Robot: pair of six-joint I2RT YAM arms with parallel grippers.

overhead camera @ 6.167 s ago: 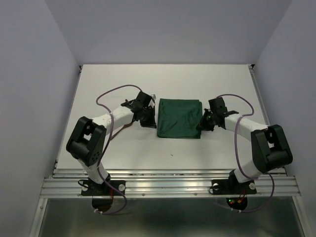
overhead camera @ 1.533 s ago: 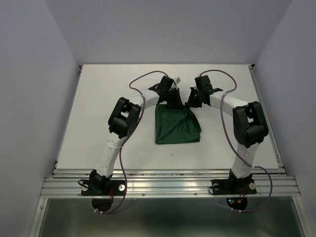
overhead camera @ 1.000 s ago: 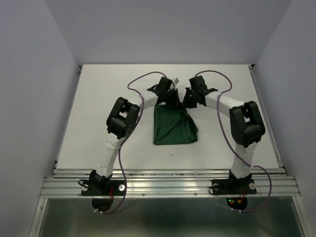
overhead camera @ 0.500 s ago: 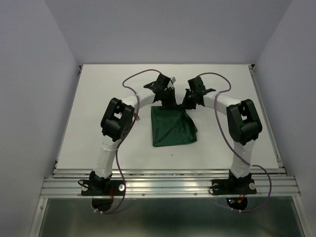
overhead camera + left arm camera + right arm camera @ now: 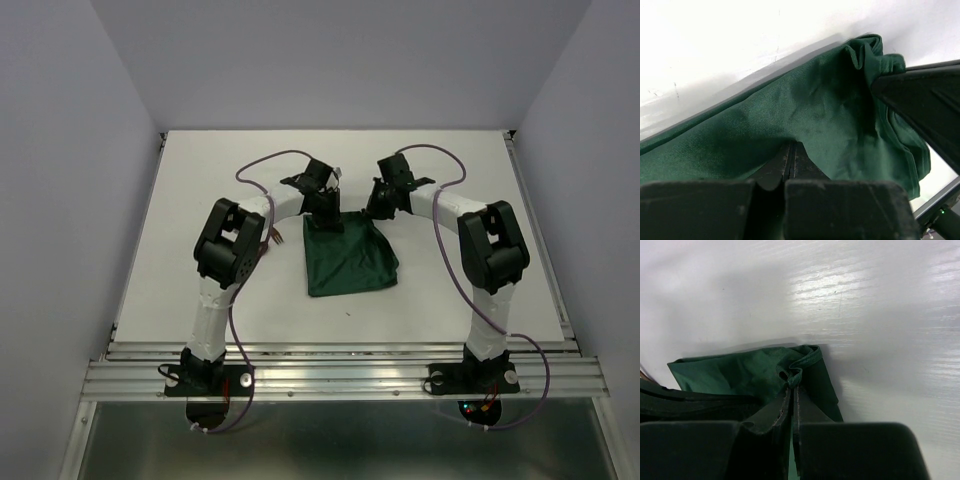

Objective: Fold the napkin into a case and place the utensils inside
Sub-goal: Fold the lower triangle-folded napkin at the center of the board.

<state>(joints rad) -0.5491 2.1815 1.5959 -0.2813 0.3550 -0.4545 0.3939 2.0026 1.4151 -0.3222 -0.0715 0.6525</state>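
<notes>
The dark green napkin lies folded mid-table, its far edge bunched between my two grippers. My left gripper presses on the napkin near the middle of its far edge. In the left wrist view the jaws are pressed together with the napkin at their tips. My right gripper is shut on the far right corner. The right wrist view shows the napkin's rolled hem pinched at the tips. A slim reddish-brown piece, possibly one of the utensils, peeks out beside the left arm.
The white table is walled by pale panels at the back and both sides. A metal rail runs along the near edge by the arm bases. Purple cables loop above both forearms.
Both grippers have drawn the napkin's far edge slightly left and the cloth has shifted with them. The left arm's elbow has swung further left. Both stay shut.
</notes>
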